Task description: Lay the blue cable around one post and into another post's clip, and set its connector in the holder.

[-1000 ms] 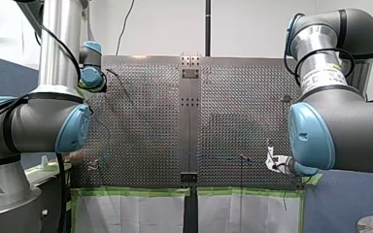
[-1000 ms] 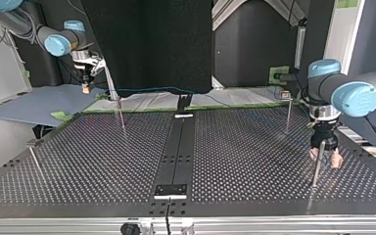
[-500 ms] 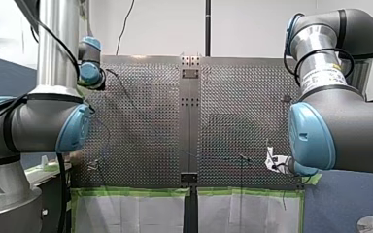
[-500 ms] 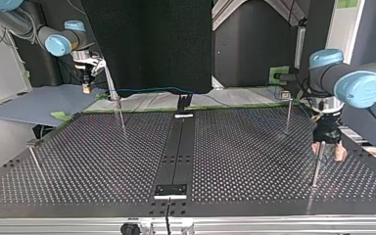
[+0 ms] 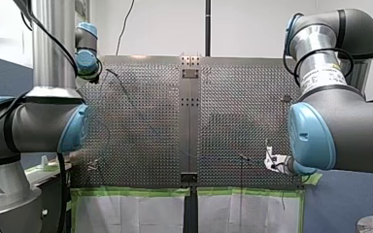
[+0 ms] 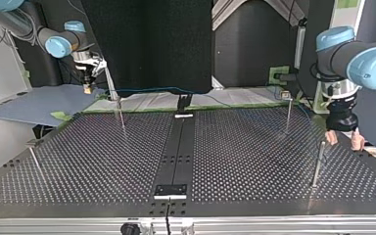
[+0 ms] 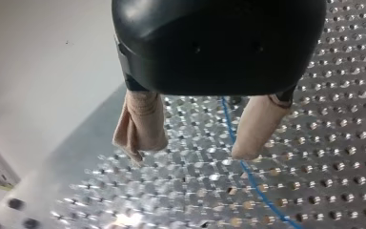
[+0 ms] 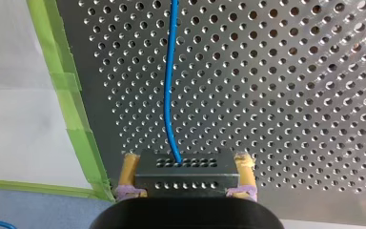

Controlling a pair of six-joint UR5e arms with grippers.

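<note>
Since a second ago, my left gripper (image 6: 343, 142) had gone up and away from the near post (image 6: 318, 164), toward the top view's right edge. Its two pale fingers (image 6: 332, 139) stood apart with nothing between them. At that view's left, my right gripper (image 6: 86, 88) hung past the far edge of the table (image 6: 78, 166). The blue cable (image 6: 161, 89) ran from there along that edge, close by the far post (image 6: 121, 115). I could not tell if it touched that post.

In the front view, my right gripper sat low at the right, near the green tape (image 5: 136, 192). The cable was only a thin line there. My left gripper's fingers did not show.

In the left wrist view, the beige pads (image 7: 140, 124) were wide apart. The cable lay on the table ahead of them, and they were not holding it.

In the right wrist view, the yellow pads (image 8: 129, 167) were pressed tight on the connector (image 8: 183, 172), a little metal block. The cable came out of it and ran off over the table.

The cable looked thin, light and bendy, so it would likely flop and sag. A good spot to pinch it was probably the loose part by my left gripper. The connector looked hard, so its flat sides were best for holding. Tugging where the cable joined it could hurt it.
</note>
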